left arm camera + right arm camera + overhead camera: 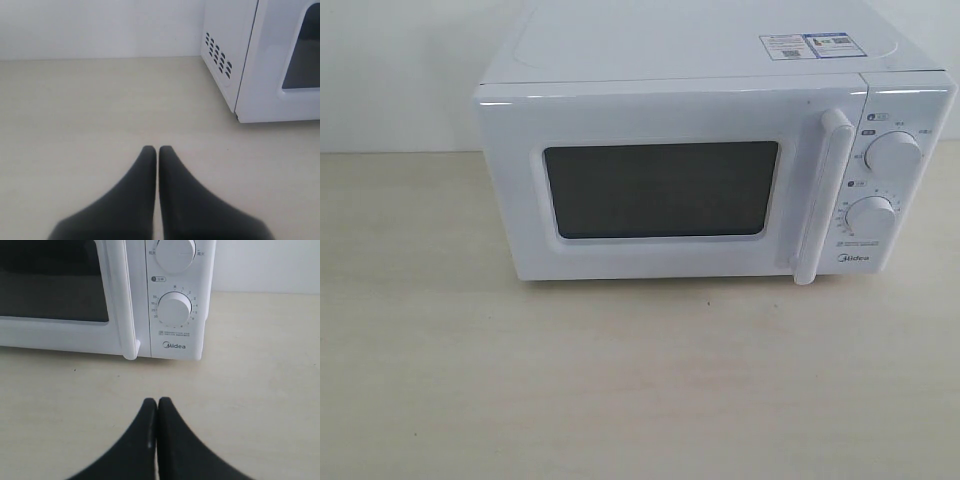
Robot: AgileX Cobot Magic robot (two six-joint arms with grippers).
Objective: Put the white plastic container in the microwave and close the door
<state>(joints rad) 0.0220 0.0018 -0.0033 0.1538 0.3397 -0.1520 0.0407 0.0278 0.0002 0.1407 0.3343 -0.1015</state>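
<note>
On pale wood-grain table [620, 380], white microwave [715, 140] is set at far centre, door [670, 115] shut.

Plain white wall [400, 70] is seen behind; the table surface is matte and light beige, with a thin shadow under the microwave. The dark mesh window [660, 190] is opaque, so the contents cannot be made out. The vertical bar handle [823, 195] is placed right of the window, with two round dials [892, 153] stacked at the far right. A sticker [805, 45] is seen on top. Side vents [218, 55] are shown in the left wrist view. Left gripper [158, 150] is held over bare table near the microwave's left corner, jaws pressed together, nothing gripped. Right gripper [157, 401] is held in front of the dial panel, jaws likewise closed and empty.
</note>
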